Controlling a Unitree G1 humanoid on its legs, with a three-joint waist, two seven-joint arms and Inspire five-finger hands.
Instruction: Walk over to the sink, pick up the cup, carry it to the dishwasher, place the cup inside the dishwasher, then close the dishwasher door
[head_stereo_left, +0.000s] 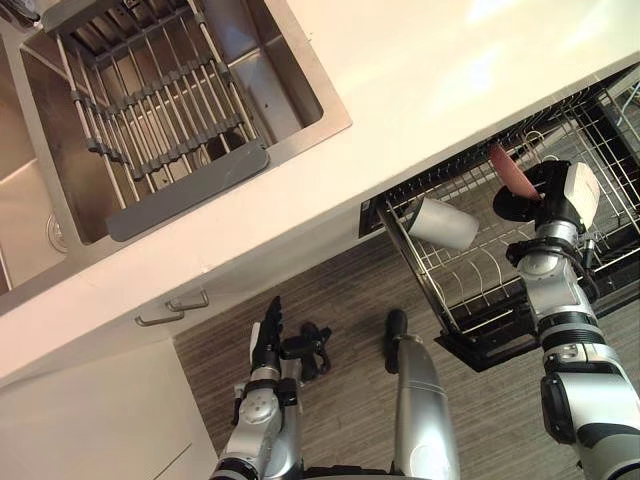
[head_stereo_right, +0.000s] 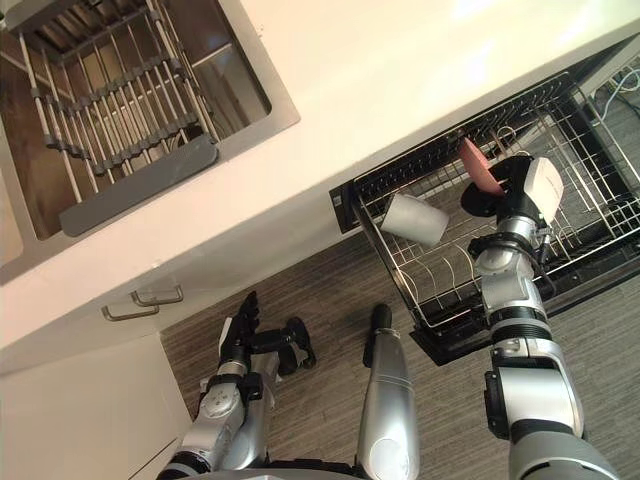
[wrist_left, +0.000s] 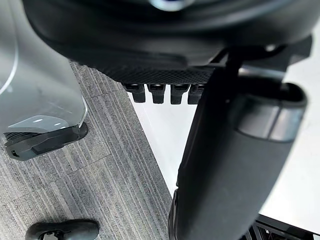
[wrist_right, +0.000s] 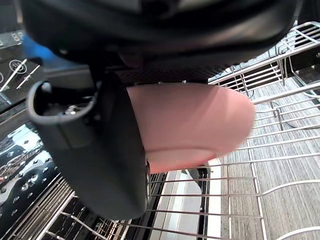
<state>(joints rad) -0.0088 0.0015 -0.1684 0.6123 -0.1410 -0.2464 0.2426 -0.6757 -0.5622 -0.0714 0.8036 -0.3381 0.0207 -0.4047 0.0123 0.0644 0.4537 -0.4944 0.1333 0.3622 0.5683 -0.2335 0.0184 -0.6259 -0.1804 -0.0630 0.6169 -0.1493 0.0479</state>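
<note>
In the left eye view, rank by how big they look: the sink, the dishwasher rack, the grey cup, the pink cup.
1. sink
2. dishwasher rack
3. grey cup
4. pink cup, partly hidden by the right hand, so that last ranking is unsure.

Pale grey cylindrical tumbler (head_stereo_left: 443, 223): on its side, just beside the right hand (head_stereo_left: 545, 187).
Grey slatted metal rack (head_stereo_left: 160, 120): well beyond the left hand (head_stereo_left: 270, 335).
Silver bar handles (head_stereo_left: 187, 302): near the left hand.
</note>
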